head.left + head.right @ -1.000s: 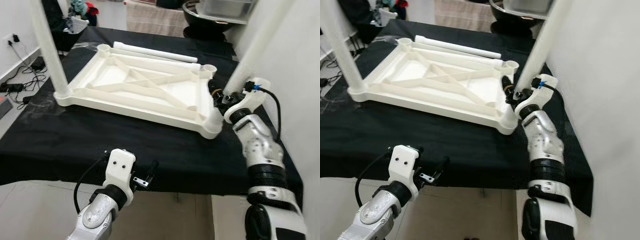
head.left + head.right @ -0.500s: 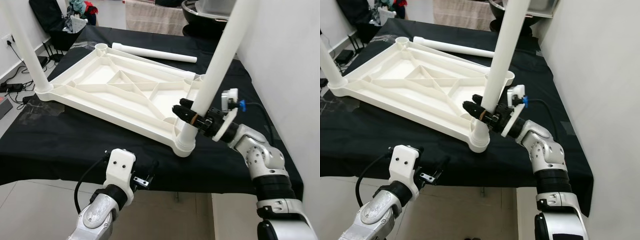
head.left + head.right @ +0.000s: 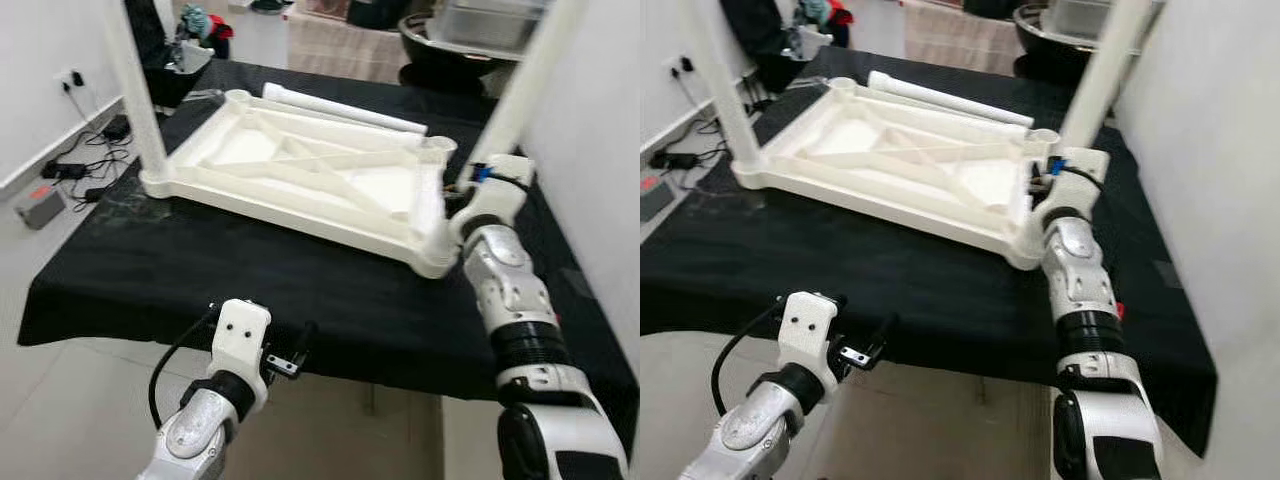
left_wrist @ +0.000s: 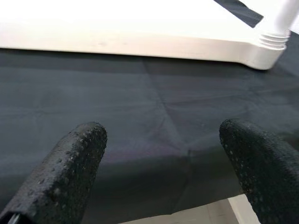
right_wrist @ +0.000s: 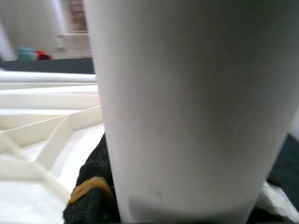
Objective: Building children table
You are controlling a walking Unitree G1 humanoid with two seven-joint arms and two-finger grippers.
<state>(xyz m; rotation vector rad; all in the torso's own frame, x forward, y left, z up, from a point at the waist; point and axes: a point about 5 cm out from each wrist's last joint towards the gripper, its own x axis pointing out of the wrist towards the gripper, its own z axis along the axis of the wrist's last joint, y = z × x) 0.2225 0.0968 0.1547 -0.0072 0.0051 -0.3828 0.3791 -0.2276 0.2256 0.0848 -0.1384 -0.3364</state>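
Table leg (image 3: 1096, 78) — clamped in right end effector (image 3: 1043, 172) — beside tabletop (image 3: 910, 160).

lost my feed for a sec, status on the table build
Right hand shut on table leg by near right corner socket. Left hand open, idle below the table edge. Tabletop upside down, one leg fitted, spare leg lying behind.

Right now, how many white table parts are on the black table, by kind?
Tabletop, upside down: 1
Legs standing up: 2, one at the near left corner, one in the right gripper at the near right corner
Legs lying loose: 1
Total: 4
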